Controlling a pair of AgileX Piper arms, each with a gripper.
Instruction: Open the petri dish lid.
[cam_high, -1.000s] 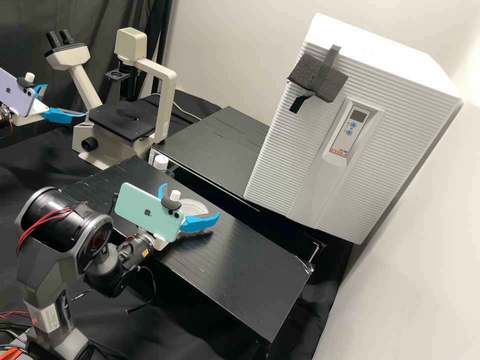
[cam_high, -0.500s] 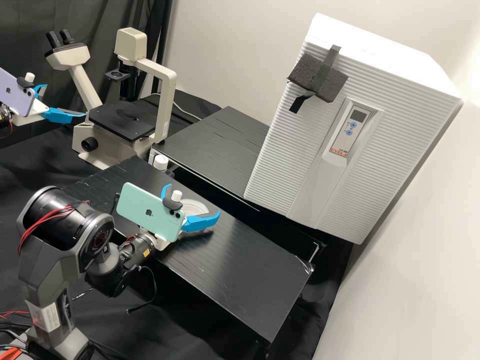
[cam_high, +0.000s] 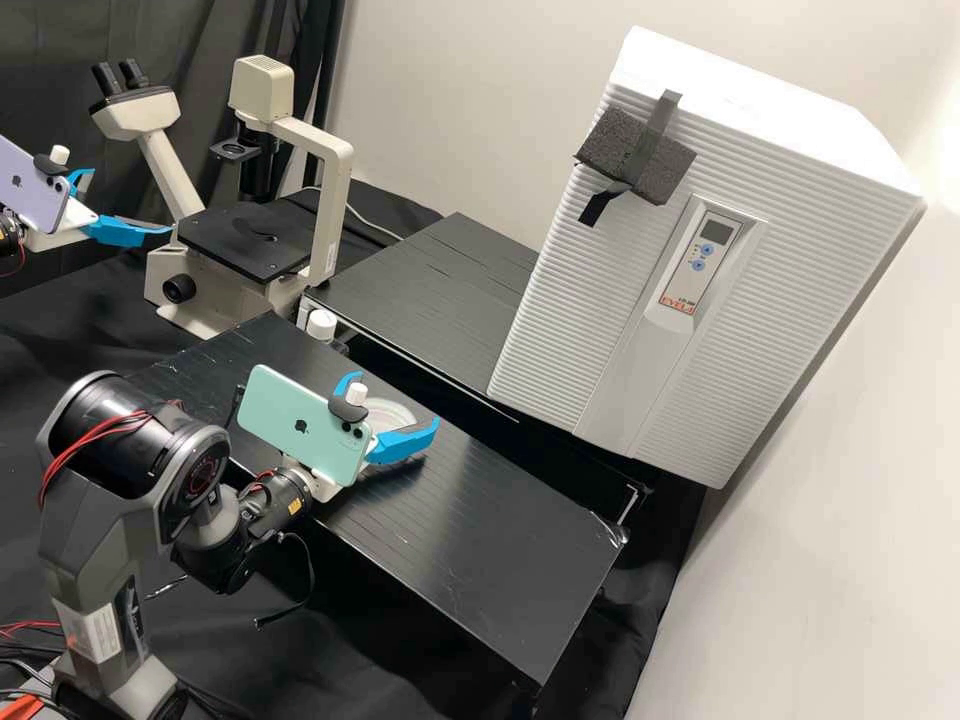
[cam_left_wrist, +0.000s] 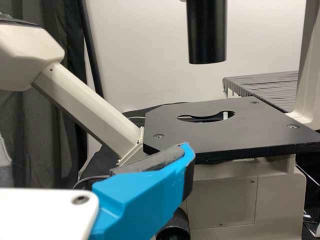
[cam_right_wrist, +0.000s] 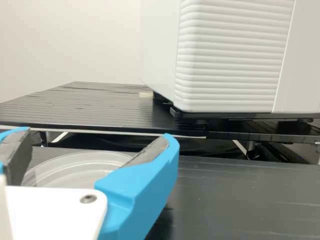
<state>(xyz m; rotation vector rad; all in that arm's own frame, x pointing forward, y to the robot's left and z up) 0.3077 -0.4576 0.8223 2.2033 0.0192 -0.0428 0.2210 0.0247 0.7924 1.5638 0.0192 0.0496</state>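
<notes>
High view: in the middle, the right gripper (cam_high: 398, 402) at the clear petri dish (cam_high: 392, 408), with a green phone (cam_high: 295, 425) mounted behind the jaws. Status of right jaws: released, set wide apart, clenched on nothing. Location of the dish: flat on the front black platform (cam_high: 480, 540), within or just beyond the span between both blue fingers in the right wrist view. Contact between fingers and rim: not determinable. Seating of the lid: likewise not determinable. At the far left of the high view, the left gripper (cam_high: 131, 201), near the inverted microscope (cam_high: 330, 200) and fitted with a purple phone (cam_high: 35, 187). Status of left jaws: released, spread apart, holding nothing. Behind the front platform, the rear black platform (cam_high: 430, 290), bearing a white ribbed cabinet (cam_high: 590, 310) with a dark foam block (cam_high: 630, 155) taped to the front. Near the microscope base, a white cap (cam_high: 321, 323).
</notes>
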